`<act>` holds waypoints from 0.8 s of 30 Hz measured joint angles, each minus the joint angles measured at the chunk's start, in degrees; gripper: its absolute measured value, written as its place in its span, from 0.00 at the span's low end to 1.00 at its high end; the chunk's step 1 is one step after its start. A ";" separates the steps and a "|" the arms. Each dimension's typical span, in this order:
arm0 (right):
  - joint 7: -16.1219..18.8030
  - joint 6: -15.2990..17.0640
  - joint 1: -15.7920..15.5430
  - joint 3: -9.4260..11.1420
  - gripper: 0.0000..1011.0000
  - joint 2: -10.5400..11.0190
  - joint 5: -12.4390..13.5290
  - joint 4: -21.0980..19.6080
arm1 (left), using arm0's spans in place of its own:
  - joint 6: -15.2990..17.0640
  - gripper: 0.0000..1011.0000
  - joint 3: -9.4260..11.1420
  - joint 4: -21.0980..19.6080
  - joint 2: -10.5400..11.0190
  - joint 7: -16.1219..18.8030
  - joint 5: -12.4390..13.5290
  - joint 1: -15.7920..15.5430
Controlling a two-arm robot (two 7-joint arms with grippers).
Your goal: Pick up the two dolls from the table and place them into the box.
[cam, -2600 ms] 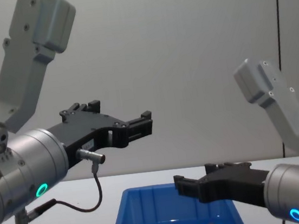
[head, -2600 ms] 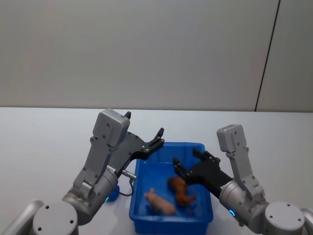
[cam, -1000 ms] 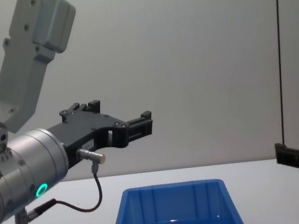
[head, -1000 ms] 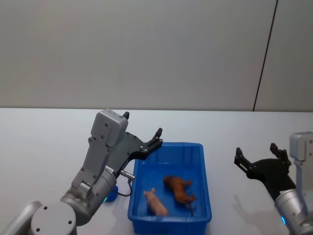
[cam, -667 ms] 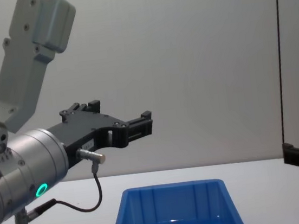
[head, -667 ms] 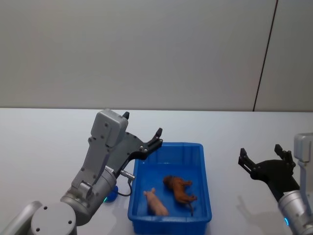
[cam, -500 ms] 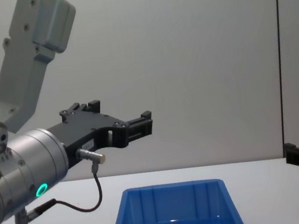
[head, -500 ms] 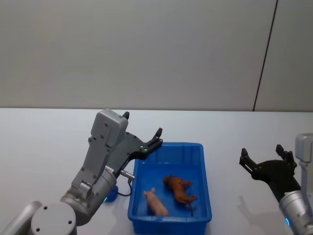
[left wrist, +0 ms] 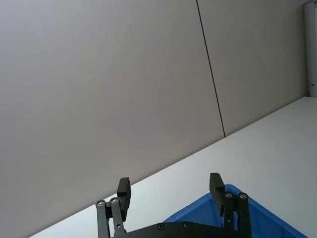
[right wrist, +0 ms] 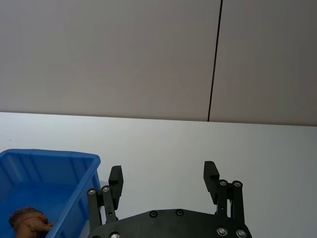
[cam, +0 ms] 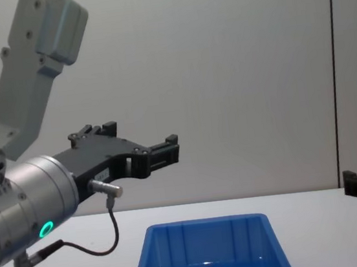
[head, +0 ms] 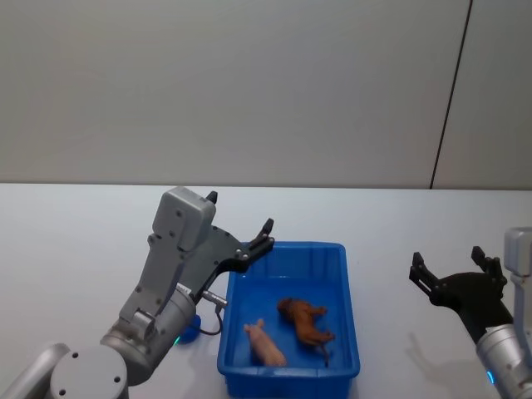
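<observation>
The blue box (head: pixel 287 247) stands on the white table (head: pixel 75 233) in front of me. Both dolls lie on its floor: the shaggy reddish-brown one (head: pixel 305 321) and, to its left, the pale pink pig-like one (head: pixel 264 343). My left gripper (head: pixel 241 212) hovers open above the box's far left corner, holding nothing. Out to the right of the box, my right gripper (head: pixel 447 259) is raised above the table, open and empty. The right wrist view takes in the box rim (right wrist: pixel 49 157) and the brown doll (right wrist: pixel 27 218) beyond the open right gripper (right wrist: pixel 163 169).
A small blue ball (head: pixel 189 331) rests on the table by the box's left wall, under my left arm. A plain grey wall with a dark vertical seam (head: pixel 449 100) closes off the far side. White tabletop stretches to the left and right of the box.
My right gripper, which stood open over the brown doll inside the box, has drawn back to the right and now hangs over the table. The left arm has barely shifted.
</observation>
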 joint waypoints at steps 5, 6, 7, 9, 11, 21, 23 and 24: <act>-0.05 0.00 -0.03 0.03 0.99 0.02 0.03 -0.03 | 1.00 0.99 -0.24 -0.65 0.45 0.60 -0.60 0.55; -0.05 0.00 -0.03 0.04 0.99 0.03 0.03 -0.03 | 1.48 0.99 -0.38 -0.92 0.66 0.86 -0.94 0.83; -0.06 0.00 -0.04 0.04 0.99 0.03 0.04 -0.04 | 1.65 0.99 -0.43 -1.03 0.74 0.93 -1.05 0.95; -0.07 0.00 -0.05 0.05 0.99 0.04 0.05 -0.05 | 2.54 0.99 -0.64 -1.36 1.06 1.29 -1.59 1.33; -0.08 0.00 -0.06 0.05 0.99 0.05 0.05 -0.06 | 3.11 0.99 -0.82 -1.58 1.34 1.49 -1.94 1.59; -0.14 0.00 -0.09 0.04 0.99 0.07 0.05 -0.08 | 7.32 0.99 -2.12 -1.90 2.97 1.84 -4.16 2.65; -0.14 0.00 -0.09 0.04 0.99 0.07 0.05 -0.08 | 8.22 0.99 -2.42 -1.64 3.27 1.64 -4.55 2.70; -0.14 0.00 -0.09 0.04 0.99 0.07 0.05 -0.08 | 8.93 0.99 -2.62 -1.37 3.43 1.36 -4.85 2.70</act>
